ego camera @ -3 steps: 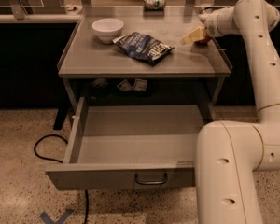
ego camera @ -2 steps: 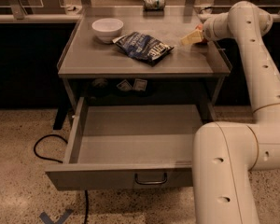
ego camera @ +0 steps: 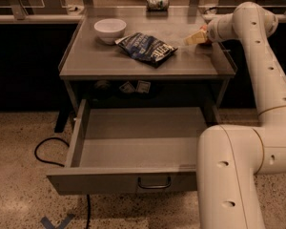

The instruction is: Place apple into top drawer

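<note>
The top drawer (ego camera: pixel 109 181) is pulled wide open below the table, and its grey inside is empty. Its small curved handle (ego camera: pixel 154 183) sits at the front centre. My gripper (ego camera: pixel 194 37) is low over the right rear part of the table top (ego camera: pixel 105 61). A small reddish patch of the apple (ego camera: pixel 207 42) shows just behind the gripper. The rest of the apple is hidden by the gripper and wrist. I cannot tell whether the gripper touches it.
A white bowl (ego camera: pixel 110 29) stands at the table's back left. A dark blue chip bag (ego camera: pixel 146 47) lies in the middle. A can (ego camera: pixel 158 3) lies at the back edge of the table top. My white arm (ego camera: pixel 257 80) runs down the right side and partly covers the drawer's right front. A black cable (ego camera: pixel 47 151) lies on the floor at left.
The upper arm link has swung a little to the left. The gripper stays at about the same spot on the right of the table top. The drawer has not moved.
</note>
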You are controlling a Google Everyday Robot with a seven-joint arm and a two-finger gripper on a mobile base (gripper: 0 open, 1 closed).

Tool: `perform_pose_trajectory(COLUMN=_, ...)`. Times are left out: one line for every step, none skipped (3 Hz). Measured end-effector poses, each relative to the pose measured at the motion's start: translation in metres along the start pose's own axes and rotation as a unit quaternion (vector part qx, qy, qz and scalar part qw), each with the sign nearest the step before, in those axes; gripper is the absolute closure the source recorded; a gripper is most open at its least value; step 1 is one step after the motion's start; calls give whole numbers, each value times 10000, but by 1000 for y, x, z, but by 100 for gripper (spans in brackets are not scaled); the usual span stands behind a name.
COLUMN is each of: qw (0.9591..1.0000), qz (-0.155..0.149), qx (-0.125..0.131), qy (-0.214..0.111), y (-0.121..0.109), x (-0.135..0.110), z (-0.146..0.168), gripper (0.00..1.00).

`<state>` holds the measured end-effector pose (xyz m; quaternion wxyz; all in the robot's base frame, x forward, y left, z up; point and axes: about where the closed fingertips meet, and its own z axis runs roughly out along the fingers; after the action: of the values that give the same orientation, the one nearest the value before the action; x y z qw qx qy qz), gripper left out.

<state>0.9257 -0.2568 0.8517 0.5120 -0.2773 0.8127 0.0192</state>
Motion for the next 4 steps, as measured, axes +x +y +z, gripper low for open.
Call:
perform_pose_trajectory(qw=10000, qz=0, qx=-1, qy=0, y=0, x=0, z=0, gripper=42)
perform_pose_trajectory(qw=10000, qz=0, qx=-1, qy=0, y=0, x=0, z=0, gripper=65)
perform_pose_trajectory(qw=10000, qz=0, qx=-1, qy=0, y=0, x=0, z=0, gripper=89)
perform_pose_trajectory(qw=9993, qz=-221, qx=-125, qy=272, y=12, x=-5, z=-7, gripper=100)
